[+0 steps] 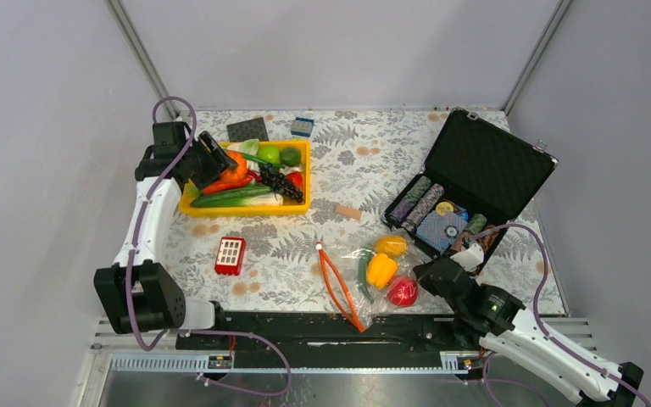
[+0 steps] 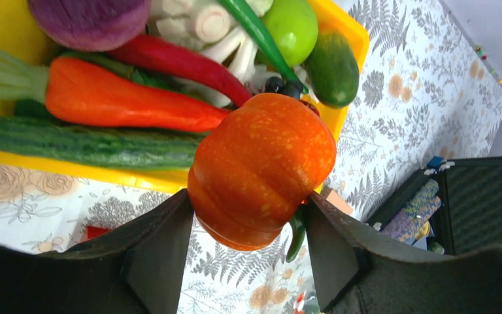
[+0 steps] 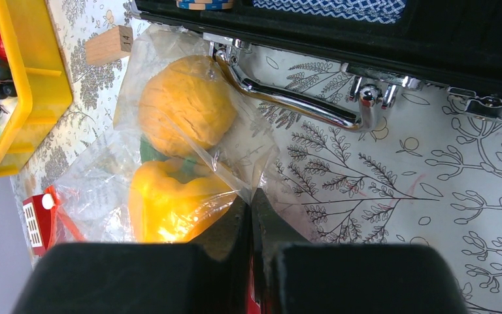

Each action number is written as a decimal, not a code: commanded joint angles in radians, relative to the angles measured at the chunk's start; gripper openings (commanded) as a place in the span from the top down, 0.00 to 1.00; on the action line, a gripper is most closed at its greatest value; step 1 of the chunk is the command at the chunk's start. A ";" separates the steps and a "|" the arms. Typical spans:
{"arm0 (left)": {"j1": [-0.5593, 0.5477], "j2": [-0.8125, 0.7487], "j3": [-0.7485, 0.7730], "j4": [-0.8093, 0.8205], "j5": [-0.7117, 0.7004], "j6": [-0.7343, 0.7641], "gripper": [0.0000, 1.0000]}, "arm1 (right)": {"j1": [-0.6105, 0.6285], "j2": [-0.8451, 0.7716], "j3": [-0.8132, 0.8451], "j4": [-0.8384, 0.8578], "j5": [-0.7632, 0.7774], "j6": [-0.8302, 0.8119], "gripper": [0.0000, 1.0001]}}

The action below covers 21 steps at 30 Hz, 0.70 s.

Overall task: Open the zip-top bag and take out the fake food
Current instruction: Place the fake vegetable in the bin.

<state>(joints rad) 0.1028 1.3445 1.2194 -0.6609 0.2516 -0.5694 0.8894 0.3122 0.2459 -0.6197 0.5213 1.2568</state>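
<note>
- The left gripper (image 2: 247,199) holds the orange pumpkin (image 2: 261,167) between its fingers, over the yellow bin (image 1: 246,208) at the far left.
- The right gripper (image 3: 251,199) is pinched closed on the zip-top bag (image 3: 98,180).
- The bag lies near, right of the middle, beside the black case (image 1: 483,165).
- A yellow pepper (image 3: 170,203) and a round fruit (image 3: 186,104) are inside it.

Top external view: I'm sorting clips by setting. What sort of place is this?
Probably a robot lab cell, not a kitchen: plain grey walls enclose a fern-print table, the left arm and right arm are bolted at its near edge, and toy vegetables fill a yellow bin.
</note>
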 commanded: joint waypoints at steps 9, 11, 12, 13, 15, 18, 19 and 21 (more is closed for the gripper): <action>0.018 0.144 0.128 0.107 0.106 0.001 0.56 | 0.003 0.008 0.016 0.005 0.005 -0.004 1.00; 0.006 0.173 0.163 0.111 0.107 -0.001 0.56 | 0.003 0.010 0.016 0.004 0.006 -0.007 1.00; -0.001 0.188 0.183 0.111 0.110 -0.001 0.56 | 0.003 0.011 0.017 0.005 0.005 -0.008 1.00; -0.009 0.209 0.204 0.113 0.114 -0.001 0.56 | 0.003 0.010 0.016 0.004 0.005 -0.008 1.00; -0.031 0.251 0.264 0.115 0.116 0.005 0.56 | 0.003 0.010 0.015 0.006 0.007 -0.003 1.00; -0.066 0.324 0.343 0.107 0.121 0.026 0.57 | 0.003 0.008 0.013 0.005 0.007 -0.003 1.00; -0.074 0.349 0.373 0.104 0.123 0.032 0.57 | 0.003 0.008 0.013 0.004 0.005 -0.005 1.00; -0.091 0.402 0.432 0.089 0.134 0.049 0.57 | 0.003 0.006 0.013 0.005 0.005 -0.011 1.00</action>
<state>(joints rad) 0.0414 1.6779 1.5345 -0.6086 0.3397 -0.5598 0.8894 0.3149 0.2459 -0.6189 0.5114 1.2552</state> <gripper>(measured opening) 0.595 0.039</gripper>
